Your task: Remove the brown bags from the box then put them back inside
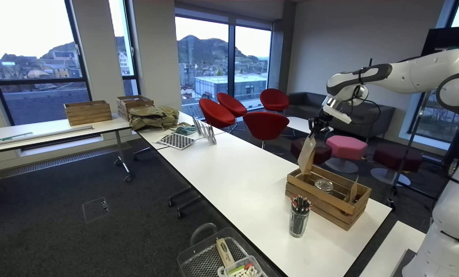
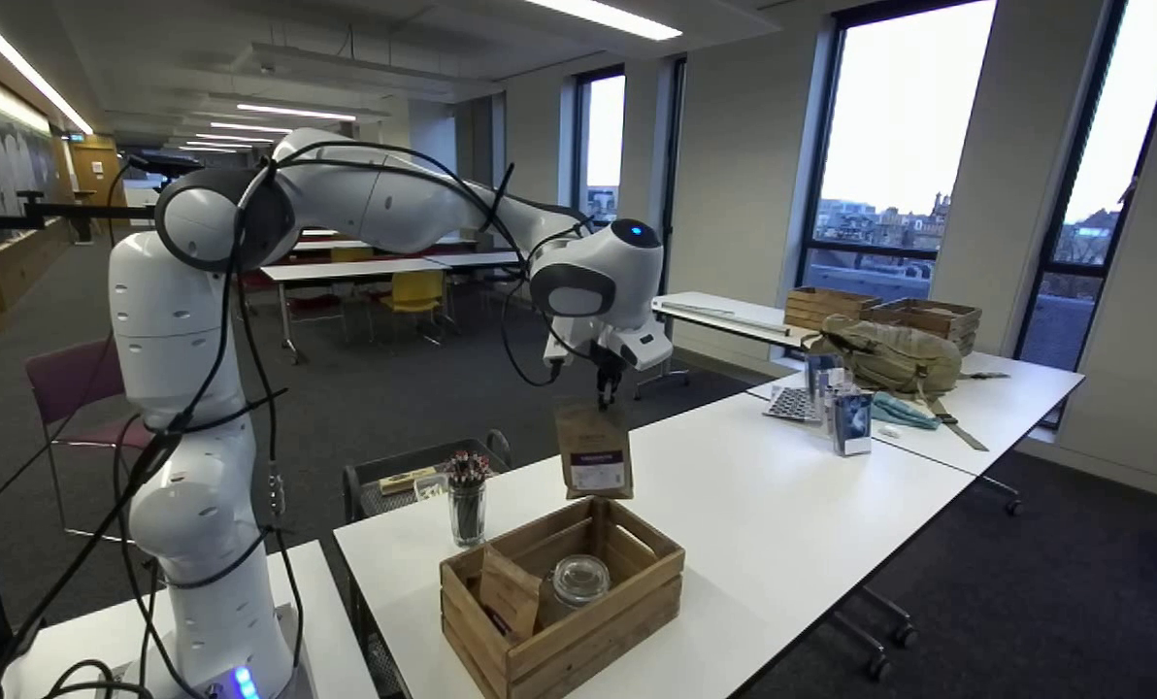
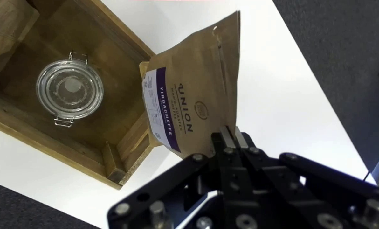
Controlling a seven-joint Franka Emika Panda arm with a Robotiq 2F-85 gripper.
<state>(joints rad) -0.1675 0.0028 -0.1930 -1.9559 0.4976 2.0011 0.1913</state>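
Observation:
One brown bag (image 2: 595,449), with a white and purple label, hangs nearly upright from my gripper (image 2: 606,396). The jaws are pinched shut on the bag's top edge, as the wrist view shows near the fingertips (image 3: 226,136). Its lower end is close above the end wall of the wooden box (image 1: 322,202), and in the wrist view the bag (image 3: 192,95) covers part of that end. A second brown bag (image 2: 509,592) leans inside the box at the opposite end; only part of this bag (image 3: 6,31) shows in the wrist view.
A glass clip-top jar (image 3: 70,89) stands inside the box between the two ends. Beside the box is a glass of pencils (image 1: 299,221). Along the table lie a checkered board (image 1: 177,141), upright cards (image 2: 851,424) and a green backpack (image 2: 889,354).

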